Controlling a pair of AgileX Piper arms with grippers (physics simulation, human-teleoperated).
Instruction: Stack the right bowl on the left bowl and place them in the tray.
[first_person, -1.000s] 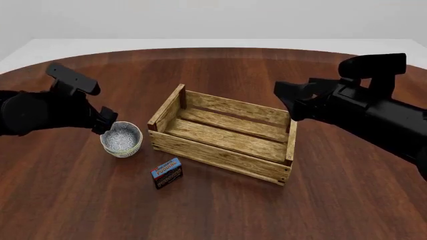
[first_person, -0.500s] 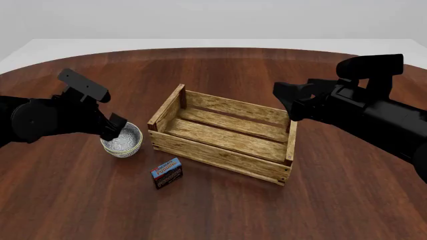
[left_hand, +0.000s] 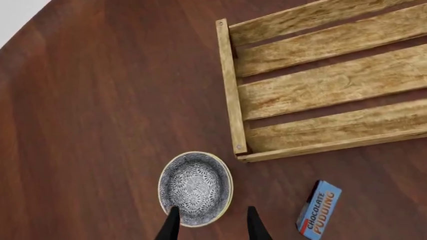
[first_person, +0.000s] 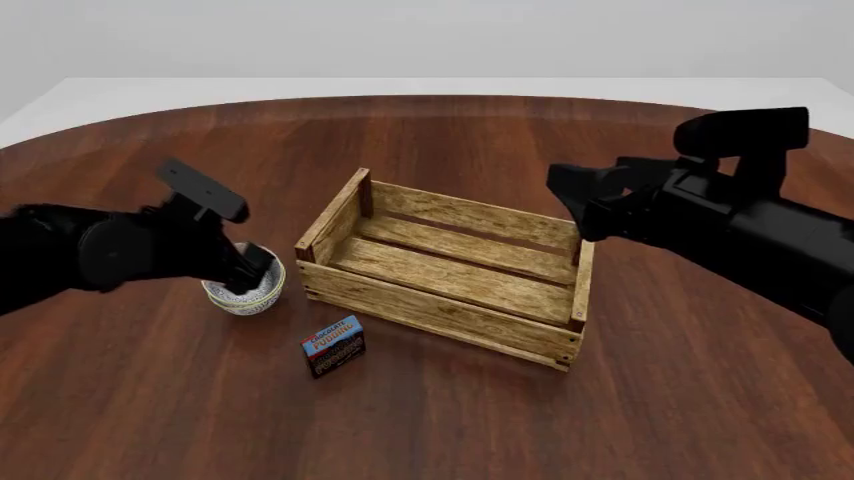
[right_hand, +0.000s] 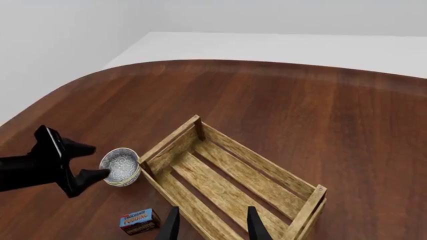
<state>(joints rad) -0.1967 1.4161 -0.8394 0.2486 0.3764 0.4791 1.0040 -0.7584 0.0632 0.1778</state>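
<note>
**Front view with both wrist views.** One tray (first_person: 441, 320), one small box (first_person: 335, 346) and two bowls stand on a round wooden table (first_person: 160, 400).

The bowls occupy a single spot at about 9 o'clock from the tray, just beside its short end wall and outside it. Two rims show there, one above the other. The right bowl (first_person: 264, 280) sits nested in the left bowl (first_person: 240, 304). The left wrist view shows only the speckled inside of the upper bowl (left_hand: 195, 187).

The box, red and blue and lettered "chocolate pudding", lies at about 5 o'clock from the bowls. It is apart from both the bowls and the tray.

The left gripper (first_person: 251, 268) is spread wide and grasps nothing. It is in the air above the stack, with one finger (left_hand: 172, 220) over the bowl's inside and the other outside the rim. Contact with the rim has not been made.

The right gripper (first_person: 577, 205) is likewise parted and empty. It hangs in the air near the tray's 2 o'clock corner.

The tray holds nothing.
</note>
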